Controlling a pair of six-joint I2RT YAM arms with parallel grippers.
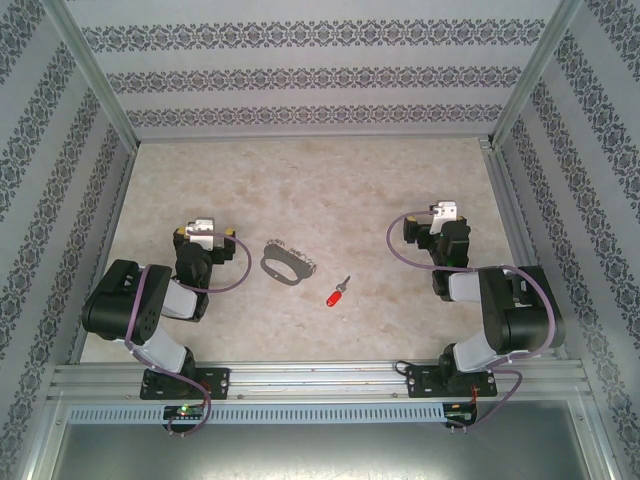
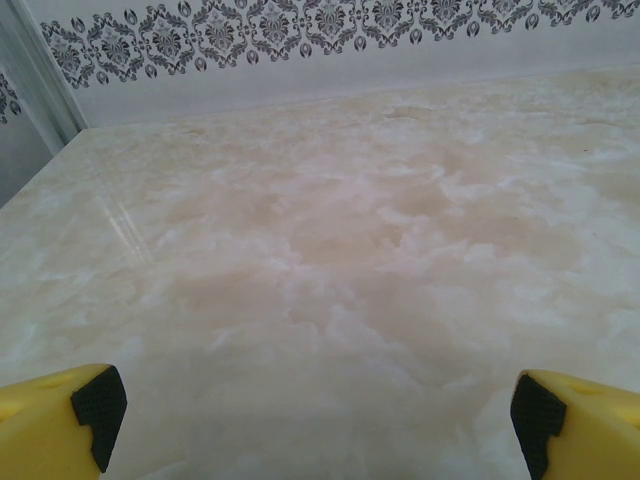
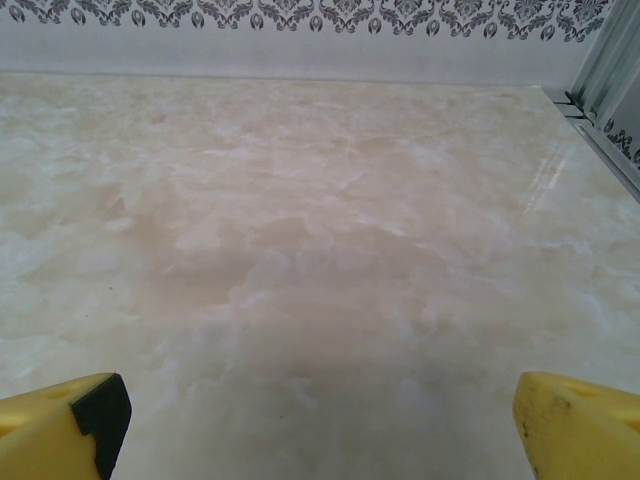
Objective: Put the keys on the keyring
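The scene is enclosed by walls (image 1: 300,70) papered in pale bands with dark ornamental stripes, and metal posts are set at the corners. Inside them a counter (image 1: 300,180) with a beige, marble-like surface is laid out. Along its near edge a frame of aluminium rails (image 1: 320,378) is fixed, and both arm bases are bolted to it.

The left arm (image 1: 135,305) is folded low over the near left part of the counter, and the right arm (image 1: 510,310) is folded in the same way at the near right. A purple cable is looped along each.

The left gripper (image 2: 318,420) is held wide open above bare counter. Its yellow fingers (image 2: 60,425) with black pads are seen at the two lower corners of the left wrist view, and nothing is held between them. The right gripper (image 3: 320,420) is likewise spread wide over bare counter, and nothing is gripped by it.

The keyring (image 1: 287,262), a flat grey loop with small silvery clips along its far edge, is laid flat on the counter between the two arms, nearer the left gripper. The key (image 1: 336,294) is placed just to the right of the keyring and slightly nearer the bases, apart from it. Its red head is turned toward the near edge and its thin silver shaft is pointed away to the upper right.
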